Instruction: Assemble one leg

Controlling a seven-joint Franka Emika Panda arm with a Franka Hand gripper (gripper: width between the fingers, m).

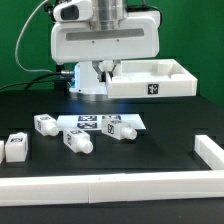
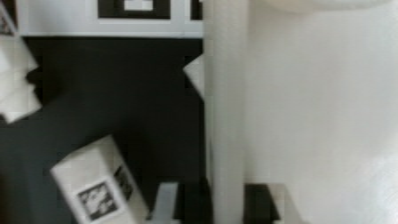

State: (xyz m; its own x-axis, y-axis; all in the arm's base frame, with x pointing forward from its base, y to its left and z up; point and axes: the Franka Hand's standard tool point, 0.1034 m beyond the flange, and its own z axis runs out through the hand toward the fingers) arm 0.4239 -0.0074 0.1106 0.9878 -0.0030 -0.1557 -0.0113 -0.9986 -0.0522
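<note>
Leg loose; end effector at tray part.
The leg (image 1: pixel 78 140) is seen on the bench (image 1: pixel 40 100) beside the marker board (image 1: pixel 100 120); beyond, the tray part's (image 1: pixel 160 88) wall is straddled by the end effector (image 1: pixel 97 74), whose jaws are closed on it. Pulled off-centre, the tray part could be twisted askew.

In the exterior view the arm (image 1: pixel 103 35) is cut off by the upper edge, and the jaws of the pincer (image 1: pixel 98 80) are hard to make out. The wrist view is blurred: a large white surface (image 2: pixel 302 100) cannot be identified, one leg (image 2: pixel 89 172) is cut off by the picture's edge, and its tag (image 2: pixel 112 190) cannot be read.
</note>
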